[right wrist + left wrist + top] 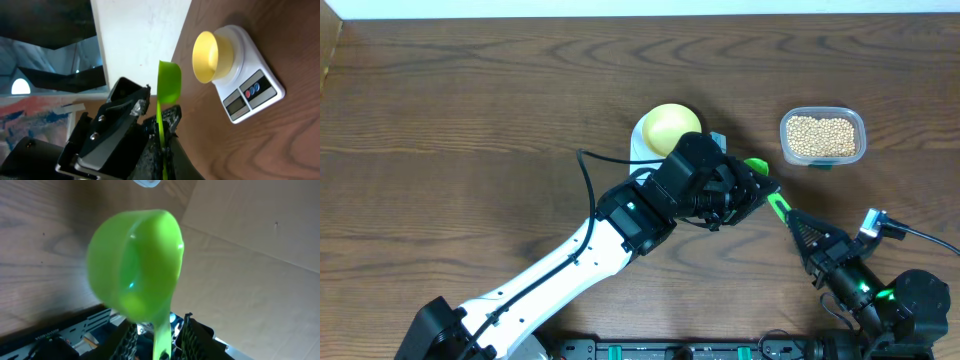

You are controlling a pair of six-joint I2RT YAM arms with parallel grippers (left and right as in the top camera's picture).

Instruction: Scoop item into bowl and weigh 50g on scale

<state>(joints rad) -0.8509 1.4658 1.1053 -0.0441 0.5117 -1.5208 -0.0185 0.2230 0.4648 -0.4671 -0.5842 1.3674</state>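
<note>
The glossy lime-green plastic scoop (pixel 135 265), a round cup on a thin flat handle, is pinched at the handle's end by the closed right hand (pixel 796 220); the left hand (pixel 159 330) has its ribbed black pads either side of the handle, gaps showing. The small round pale yellow bowl (pixel 207 57) sits on the white rounded-rectangular digital scale (pixel 270 85), whose grey display is too small to read. The smooth tan beans (pixel 820 135) fill a clear rounded plastic tub (pixel 861 128) nearby on the wood-grain bench (pixel 470 100).
</note>
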